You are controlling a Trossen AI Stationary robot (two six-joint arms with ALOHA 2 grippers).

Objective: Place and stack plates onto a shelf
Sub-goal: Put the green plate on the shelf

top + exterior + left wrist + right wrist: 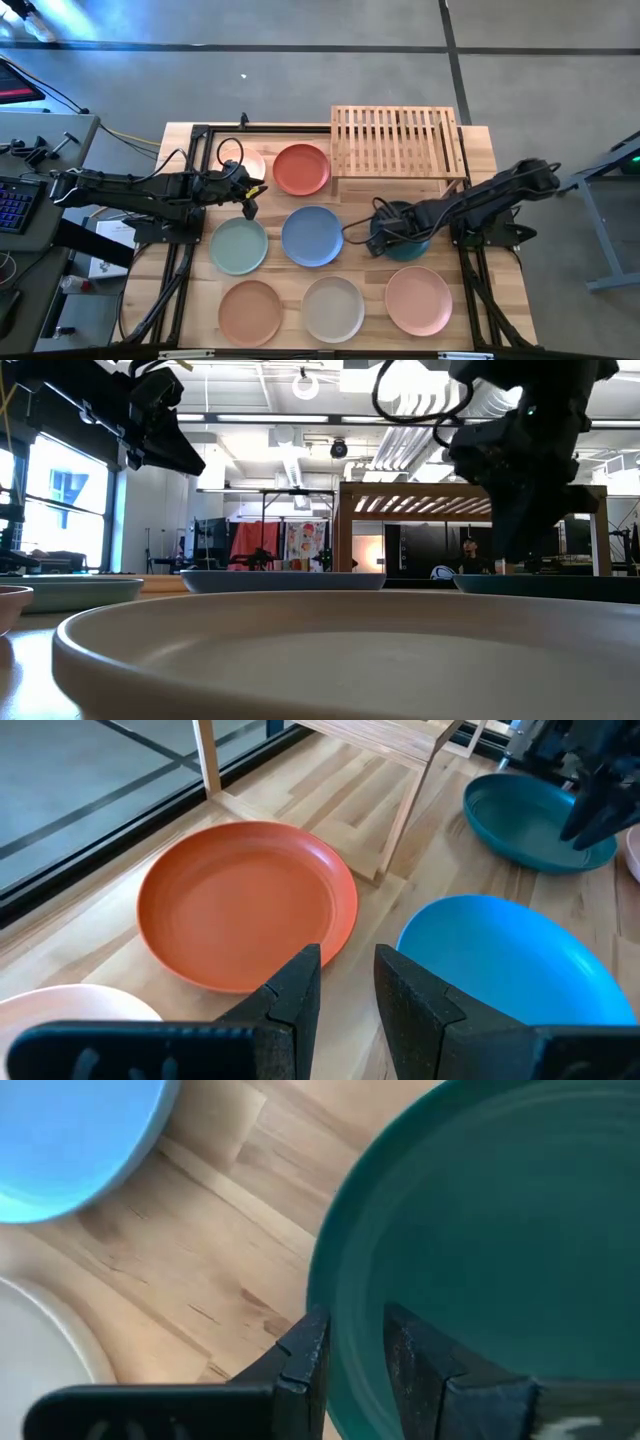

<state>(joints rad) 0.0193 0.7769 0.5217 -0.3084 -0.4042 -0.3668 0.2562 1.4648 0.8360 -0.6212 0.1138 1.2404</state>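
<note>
Several round plates lie flat on the plank table: cream point(236, 158), red-orange point(302, 169), pale green point(239, 246), blue point(312, 236), dark teal point(412, 248), terracotta point(250, 312), beige point(333, 308) and pink point(418, 299). The slatted wood shelf point(397, 140) stands at the far edge with nothing on it. My left gripper point(347, 982) hangs narrowly open in the air, above the gap between the red-orange point(240, 905) and blue point(510, 960) plates. My right gripper point(345, 1355) is down at the dark teal plate's rim, not yet shut on it. My right gripper is about to grip the dark teal plate by its rim point(340, 1315) on the side facing the blue plate. One finger point(425, 1365) is inside the dish and the other point(300, 1360) outside. The fingers slant down from the table's right. The plate lies level in the low view point(545, 586).
The shelf's near leg and rail point(400, 815) stand close beside the red-orange plate. The blue plate point(70, 1140) and beige plate point(30, 1350) lie a short way from the teal one. Black frame rails point(180, 270) run along both table sides.
</note>
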